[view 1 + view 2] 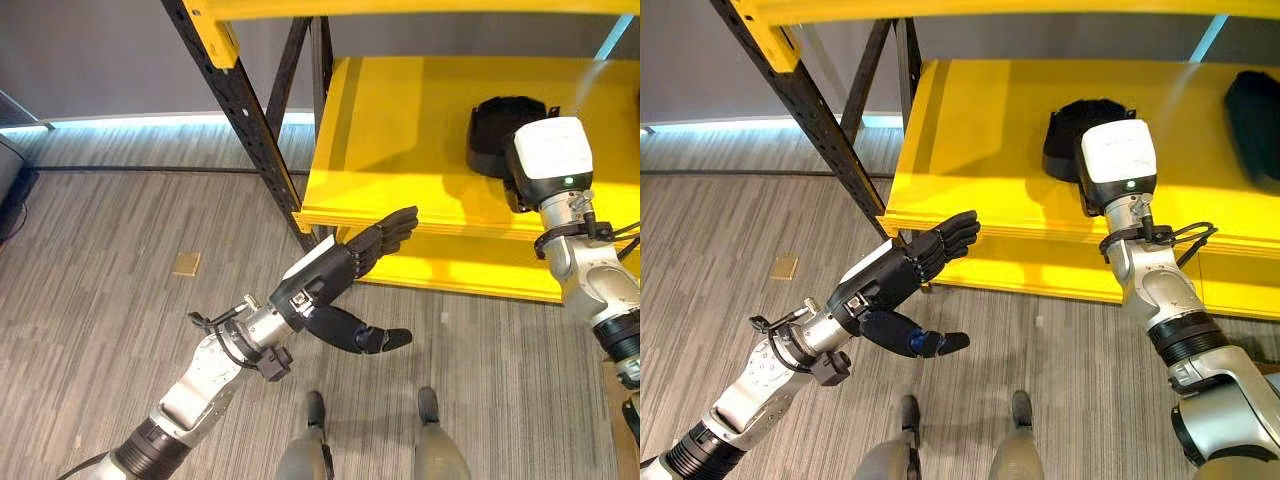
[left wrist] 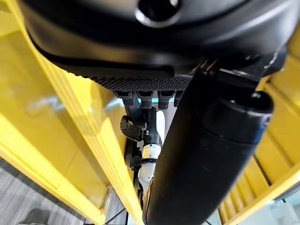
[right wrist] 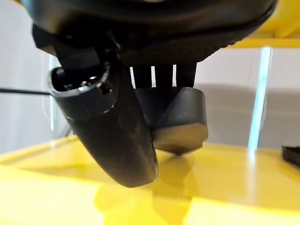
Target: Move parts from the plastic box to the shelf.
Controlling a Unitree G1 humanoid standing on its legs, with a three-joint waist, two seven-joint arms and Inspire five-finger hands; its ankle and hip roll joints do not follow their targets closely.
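1. Shelf (image 1: 400, 130): yellow boards on a black upright frame (image 1: 240, 110), the largest item. The lower board stands over a grey plank floor (image 1: 120, 260).
2. Right hand (image 3: 173, 119): reached over the shelf board. In its own wrist view the fingers and thumb curl round a black part (image 1: 1080, 125), which sits just above or on the board; contact cannot be told.
3. Left hand (image 1: 345, 270): held in the air just before the shelf's front edge, fingers straight and together, thumb spread below, holding nothing.
4. Second black part (image 1: 1252, 110): lies on the same board, well apart toward the right edge.
5. Small tan square (image 1: 186, 263): flat on the floor, left of the frame.
6. Progress, judged: one part seems already shelved and another is at the point of placing. Its release remains, and likely further trips to the plastic box.
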